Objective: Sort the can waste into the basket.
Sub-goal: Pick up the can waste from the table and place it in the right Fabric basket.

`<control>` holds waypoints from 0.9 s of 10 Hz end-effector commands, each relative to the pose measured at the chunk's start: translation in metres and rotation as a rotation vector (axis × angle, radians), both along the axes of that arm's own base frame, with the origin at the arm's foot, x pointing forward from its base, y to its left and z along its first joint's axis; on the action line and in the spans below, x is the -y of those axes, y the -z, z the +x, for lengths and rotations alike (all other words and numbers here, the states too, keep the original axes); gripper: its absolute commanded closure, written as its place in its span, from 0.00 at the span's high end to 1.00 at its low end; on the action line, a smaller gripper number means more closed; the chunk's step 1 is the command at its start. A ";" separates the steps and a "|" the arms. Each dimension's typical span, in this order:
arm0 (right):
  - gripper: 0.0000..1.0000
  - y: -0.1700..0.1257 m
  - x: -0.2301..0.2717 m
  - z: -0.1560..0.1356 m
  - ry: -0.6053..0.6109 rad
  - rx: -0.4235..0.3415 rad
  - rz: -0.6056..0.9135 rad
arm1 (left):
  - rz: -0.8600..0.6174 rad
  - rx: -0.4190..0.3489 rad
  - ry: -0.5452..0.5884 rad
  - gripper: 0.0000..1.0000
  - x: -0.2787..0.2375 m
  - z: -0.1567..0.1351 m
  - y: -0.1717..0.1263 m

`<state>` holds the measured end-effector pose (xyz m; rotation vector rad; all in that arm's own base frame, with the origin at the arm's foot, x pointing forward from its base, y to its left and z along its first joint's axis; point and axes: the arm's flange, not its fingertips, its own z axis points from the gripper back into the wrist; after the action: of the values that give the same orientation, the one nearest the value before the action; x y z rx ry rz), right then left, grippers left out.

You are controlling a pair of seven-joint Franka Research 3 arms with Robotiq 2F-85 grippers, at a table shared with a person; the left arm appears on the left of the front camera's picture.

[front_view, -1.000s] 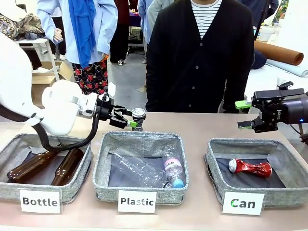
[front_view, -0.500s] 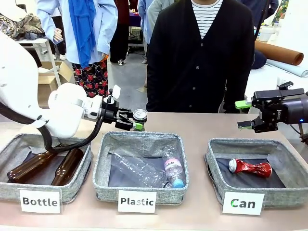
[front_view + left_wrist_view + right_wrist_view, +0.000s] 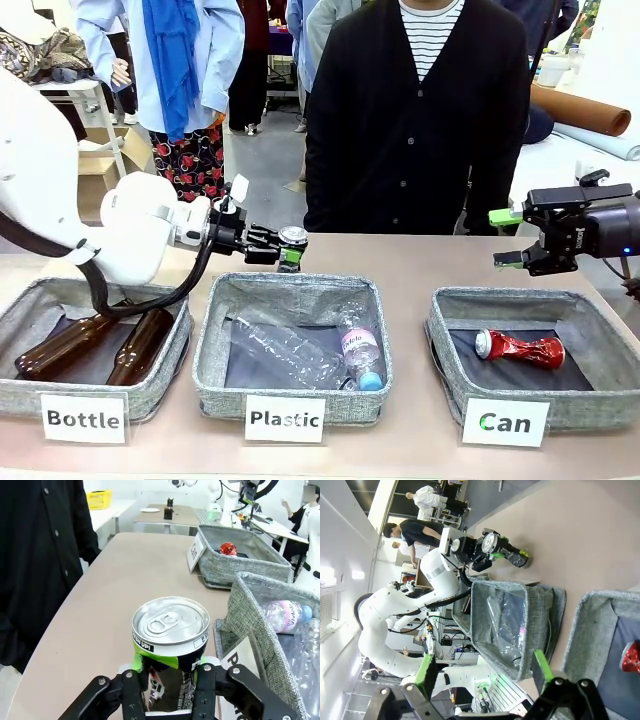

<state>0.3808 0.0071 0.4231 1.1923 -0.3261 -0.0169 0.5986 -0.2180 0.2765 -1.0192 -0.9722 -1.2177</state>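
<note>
On the left we see the "Bottle" basket (image 3: 30, 300) with its brown glass bottles (image 3: 95, 345), and to its right our left gripper (image 3: 283, 250), which a second ago stood spread beside the silver-topped can (image 3: 292, 237); its jaws have since closed and now pinch that can's dark crumpled body, just behind the "Plastic" basket (image 3: 290, 290). From the wrist the can (image 3: 170, 645) sits upright between the fingers (image 3: 205, 690), close to the table. We judge the grasp made, so the lift comes next. In the middle, clear plastic bottles (image 3: 300, 352) lie in their basket. Farther right, the "Can" basket (image 3: 450, 310) already holds the red crushed can (image 3: 520, 348). Our right gripper (image 3: 512, 240) hovers above that basket's far edge, jaws spread, holding nothing
</note>
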 end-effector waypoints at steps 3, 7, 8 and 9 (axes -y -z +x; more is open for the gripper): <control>1.00 -0.001 0.001 -0.001 -0.005 0.004 -0.005 | -0.139 0.034 -0.044 0.00 -0.021 0.017 -0.035; 1.00 -0.001 0.001 -0.001 -0.005 0.004 -0.005 | -0.305 0.106 -0.094 0.21 -0.147 -0.007 -0.180; 1.00 -0.001 0.001 -0.001 -0.005 0.004 -0.005 | -0.289 0.037 -0.058 0.21 -0.178 -0.033 -0.196; 1.00 -0.001 0.001 -0.001 -0.005 0.004 -0.005 | -0.268 -0.039 -0.058 0.21 -0.207 -0.056 -0.203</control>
<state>0.3808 0.0067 0.4231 1.1926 -0.3267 -0.0177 0.5697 -0.0222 0.4910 -1.1691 -1.2565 -1.0636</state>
